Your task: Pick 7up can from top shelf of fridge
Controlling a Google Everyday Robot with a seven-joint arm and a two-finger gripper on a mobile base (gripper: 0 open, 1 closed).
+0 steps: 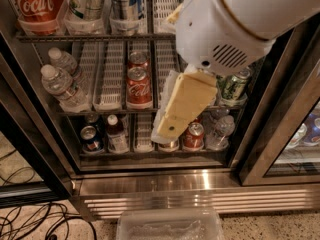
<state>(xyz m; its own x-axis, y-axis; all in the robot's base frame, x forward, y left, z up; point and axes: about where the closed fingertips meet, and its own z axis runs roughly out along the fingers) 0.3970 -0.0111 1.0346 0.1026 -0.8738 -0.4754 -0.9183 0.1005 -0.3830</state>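
**Robot arm leans into the drinks fridge**

Closest, one clear plastic tub sits on the floor, with black wires to its left. The fat white robot arm comes in from the top right and tips down to the left. Its cream-yellow claw hangs in front of the lower racks. It is spread wide open.

Behind it, the big black-framed fridge holds two small red cola cans, two clear water bottles and one green can. The tall silver and green 7up can stands on the thin wire top shelf, beside a big red Coca-Cola can, well apart from the claw. The arm hides the shelf's right end.
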